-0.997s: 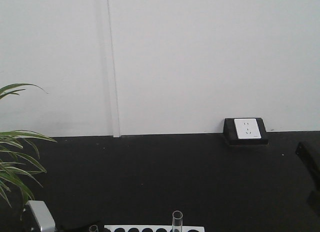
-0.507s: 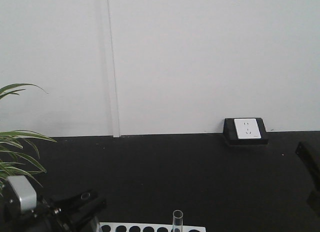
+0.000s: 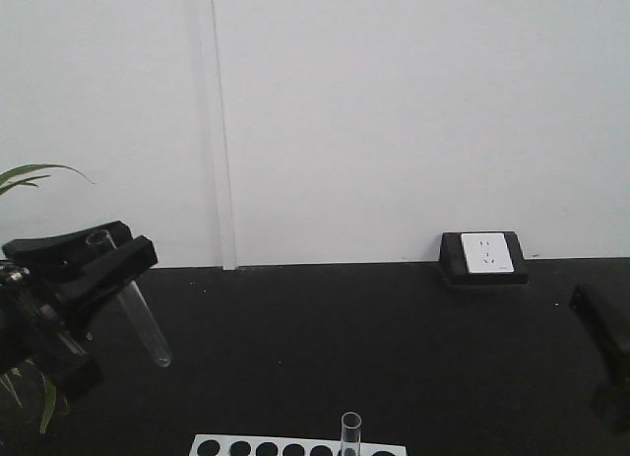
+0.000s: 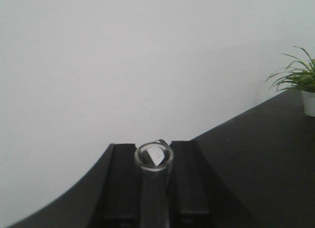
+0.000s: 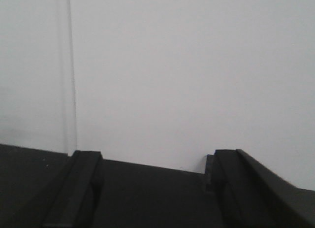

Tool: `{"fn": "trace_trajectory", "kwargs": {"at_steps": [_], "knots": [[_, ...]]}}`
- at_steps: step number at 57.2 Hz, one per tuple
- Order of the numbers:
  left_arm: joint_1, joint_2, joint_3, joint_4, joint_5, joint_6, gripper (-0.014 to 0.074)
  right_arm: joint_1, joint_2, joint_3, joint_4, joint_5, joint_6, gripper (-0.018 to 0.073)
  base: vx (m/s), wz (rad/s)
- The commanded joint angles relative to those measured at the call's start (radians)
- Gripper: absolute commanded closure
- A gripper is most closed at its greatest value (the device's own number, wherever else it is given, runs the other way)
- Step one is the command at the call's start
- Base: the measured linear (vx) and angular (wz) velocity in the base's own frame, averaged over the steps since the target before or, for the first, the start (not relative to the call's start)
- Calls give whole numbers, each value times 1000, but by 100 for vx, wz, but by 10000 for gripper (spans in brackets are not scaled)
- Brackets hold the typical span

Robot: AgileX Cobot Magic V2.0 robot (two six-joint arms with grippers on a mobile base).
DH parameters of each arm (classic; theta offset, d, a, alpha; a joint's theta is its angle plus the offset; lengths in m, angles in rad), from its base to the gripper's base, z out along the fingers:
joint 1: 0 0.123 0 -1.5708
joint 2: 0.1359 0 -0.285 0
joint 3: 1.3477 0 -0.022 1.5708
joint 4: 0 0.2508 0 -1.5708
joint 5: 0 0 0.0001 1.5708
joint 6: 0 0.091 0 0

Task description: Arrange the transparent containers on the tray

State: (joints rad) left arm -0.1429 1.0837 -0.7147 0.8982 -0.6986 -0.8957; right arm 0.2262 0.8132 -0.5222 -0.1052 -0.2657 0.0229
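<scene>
The left gripper is clenched on a test tube. One black finger presses on each side of the glass just below the rim. The test tube is raised clear of the desk at the left of the scene. It is tilted, with the rim up and to the left and the rounded bottom down and to the right.

A second test tube stands upright in a white rack at the near edge of the desk, to the right of the held one and apart from it.

The right gripper is released: its jaws stand wide apart with nothing held between them.

A socket box sits at the far right against the wall. A plant stands at the left.
</scene>
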Motion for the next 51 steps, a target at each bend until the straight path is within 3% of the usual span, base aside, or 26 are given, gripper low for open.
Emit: {"fn": "trace_trajectory", "kwargs": {"at_steps": [1,11,22,33,51], "knots": [[-6,-78,-37,11,33,-51,600,54,55,-35,-89,-85,49,49,0,0],[-6,-156,-37,155,155,-157,600,207,209,-35,-210,-162,109,49,0,0],[-6,-175,-37,262,205,-244,600,334,400,-35,-216,-334,127,49,0,0],[-6,-175,-37,280,217,-278,600,344,544,-35,-212,-500,134,49,0,0],[-6,-175,-37,280,248,-279,600,344,743,-36,-212,-630,134,49,0,0]]}}
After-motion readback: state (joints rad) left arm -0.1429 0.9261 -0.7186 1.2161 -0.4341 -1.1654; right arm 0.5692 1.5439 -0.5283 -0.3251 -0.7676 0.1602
